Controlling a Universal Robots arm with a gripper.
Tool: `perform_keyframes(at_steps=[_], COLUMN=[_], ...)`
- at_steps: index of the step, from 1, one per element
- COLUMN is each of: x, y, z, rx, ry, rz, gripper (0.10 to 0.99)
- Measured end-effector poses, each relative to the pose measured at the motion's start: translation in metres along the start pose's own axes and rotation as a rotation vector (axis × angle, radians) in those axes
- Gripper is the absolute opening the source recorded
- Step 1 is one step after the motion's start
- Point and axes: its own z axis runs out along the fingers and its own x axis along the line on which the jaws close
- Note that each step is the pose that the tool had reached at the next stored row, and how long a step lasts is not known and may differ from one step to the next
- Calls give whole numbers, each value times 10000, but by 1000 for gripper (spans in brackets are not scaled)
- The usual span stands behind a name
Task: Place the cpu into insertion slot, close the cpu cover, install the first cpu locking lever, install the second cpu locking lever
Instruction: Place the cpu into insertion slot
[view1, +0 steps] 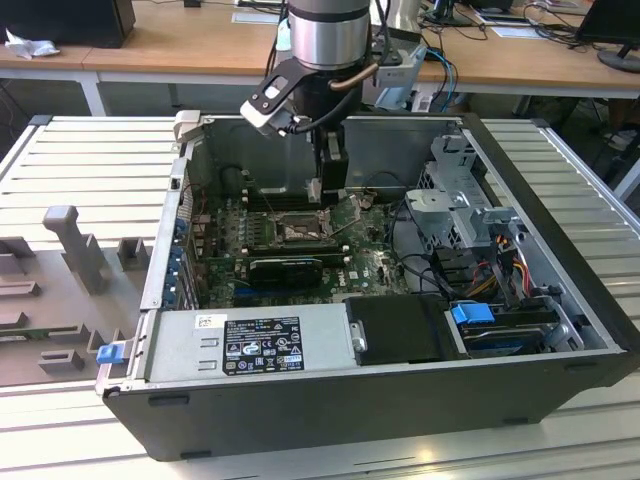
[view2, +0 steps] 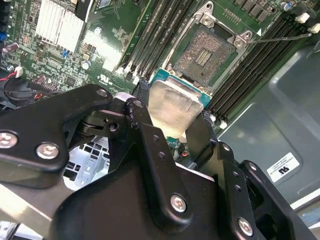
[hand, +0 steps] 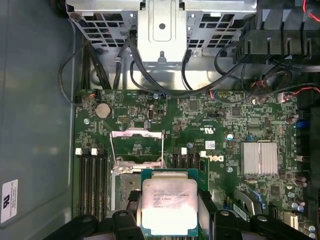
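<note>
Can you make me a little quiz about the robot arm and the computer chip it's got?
1. Pick one. The gripper is shut on: A) a screw, B) the cpu, C) a blue clip.
2. True or false: the cpu already lies in the insertion slot.
3. Fill the gap: the motherboard around the insertion slot is coloured ____.

Key
1. B. The cpu sits between the gripper's fingers in both wrist views.
2. False. The insertion slot is empty, and the cpu is held above the motherboard.
3. Green.
</note>
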Motion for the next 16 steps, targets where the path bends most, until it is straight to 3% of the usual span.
perform_keyframes(at_steps=[16], x=[-2], y=[-15], z=[180], rx=[39], ry=[-5], rz=[57], gripper=[537])
